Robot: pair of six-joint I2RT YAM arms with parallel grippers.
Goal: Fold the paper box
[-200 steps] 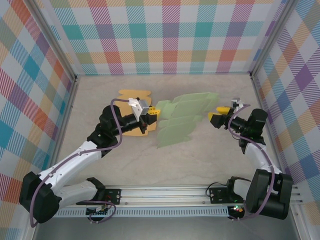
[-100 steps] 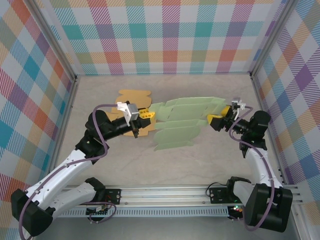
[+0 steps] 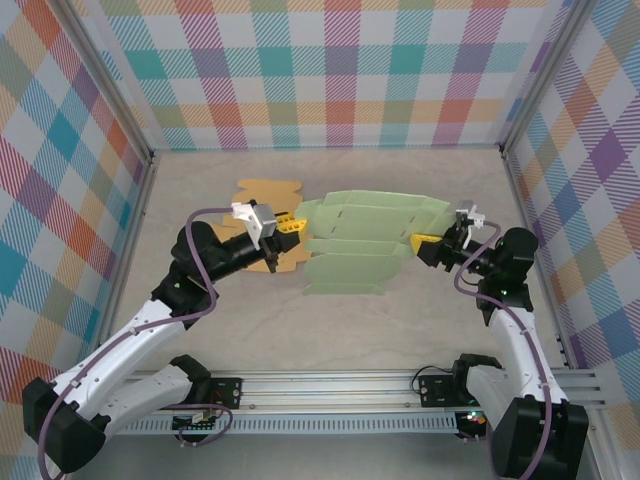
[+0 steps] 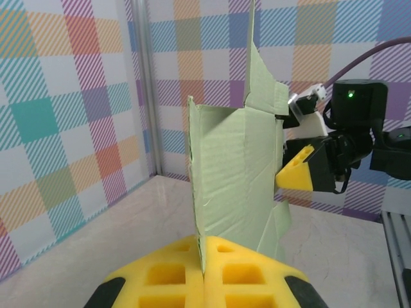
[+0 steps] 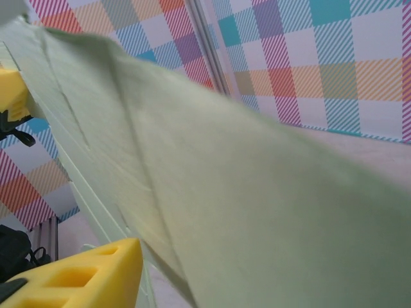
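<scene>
Pads of the left gripper [image 4: 204, 274] are pressing shut on the left edge of the green paper box [image 3: 360, 245], which is standing upright out of them. The right gripper [image 3: 428, 245] is sitting at the sheet's right edge with one yellow finger [image 5: 83, 273] just beside the card; its jaws are closing but not yet clamping. The flat box is hanging between both arms over mid-table, with bare table [image 3: 400, 180] lying open behind and in front. An orange sheet [image 3: 262, 190] is lying just behind the left gripper.
</scene>
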